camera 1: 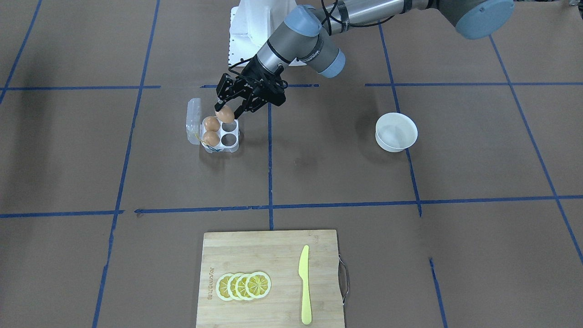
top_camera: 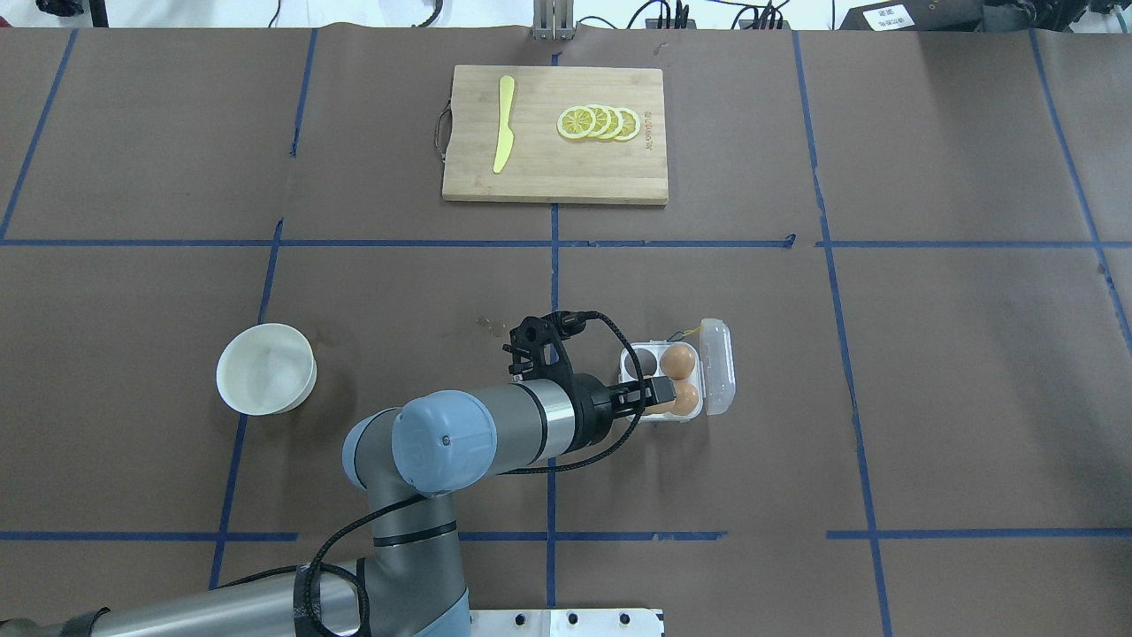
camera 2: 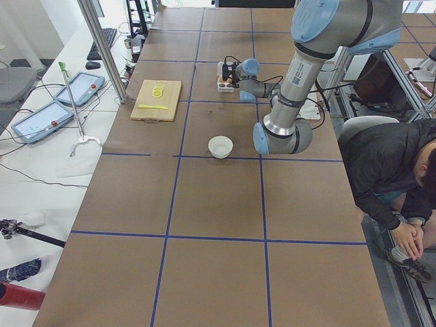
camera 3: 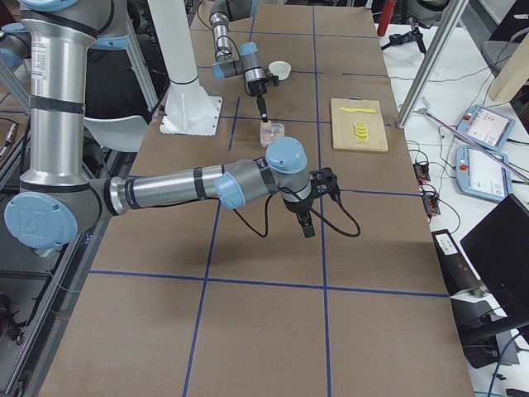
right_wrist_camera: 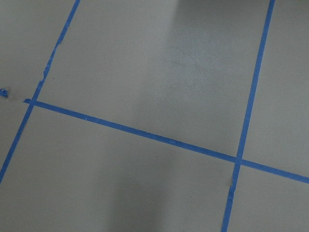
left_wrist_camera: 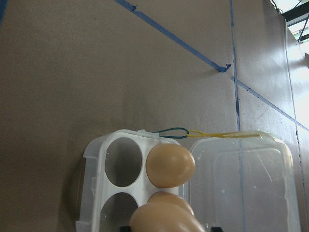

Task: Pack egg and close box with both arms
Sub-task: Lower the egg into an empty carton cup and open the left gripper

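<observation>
My left gripper is shut on an orange-brown egg, held just above the near edge of the clear four-cell box. The box's lid lies open beside it. Two more brown eggs sit in the cells next to the lid; the other two cells are empty. In the left wrist view the held egg fills the bottom edge, over the box. My right gripper shows only in the exterior right view, over bare table; it is open.
A white bowl stands on the robot's left of the box. A bamboo cutting board with lemon slices and a yellow knife lies at the far side. A white pedestal is at the robot's base. A person bends beside the table.
</observation>
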Motion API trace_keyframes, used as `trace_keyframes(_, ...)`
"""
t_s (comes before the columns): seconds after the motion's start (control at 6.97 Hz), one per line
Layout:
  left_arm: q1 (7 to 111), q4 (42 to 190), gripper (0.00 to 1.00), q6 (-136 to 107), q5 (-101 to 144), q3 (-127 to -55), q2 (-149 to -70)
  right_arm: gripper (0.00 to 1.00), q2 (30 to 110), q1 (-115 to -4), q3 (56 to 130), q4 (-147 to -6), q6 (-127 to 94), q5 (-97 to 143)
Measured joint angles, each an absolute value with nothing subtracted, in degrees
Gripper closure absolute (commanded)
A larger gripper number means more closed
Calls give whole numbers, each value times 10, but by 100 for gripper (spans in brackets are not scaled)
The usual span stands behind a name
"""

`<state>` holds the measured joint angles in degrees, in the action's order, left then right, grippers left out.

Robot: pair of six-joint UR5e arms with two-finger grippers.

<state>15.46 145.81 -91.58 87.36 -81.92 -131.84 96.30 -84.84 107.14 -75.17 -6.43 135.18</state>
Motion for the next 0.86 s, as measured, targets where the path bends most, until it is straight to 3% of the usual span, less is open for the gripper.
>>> trace_keyframes(0.29,155,1458,29,-916,874,-820,-1318,0,963,-848,1071,-752,-63,1352)
trace_keyframes(0.72,155,1458,27,-915,874,-820,-1318,0,964,-848,1071,-752,-63,1352)
trace_keyframes(0.86,155,1458,0,-914,874,-821,-1318,0,964,-848,1071,-751,-64,1352)
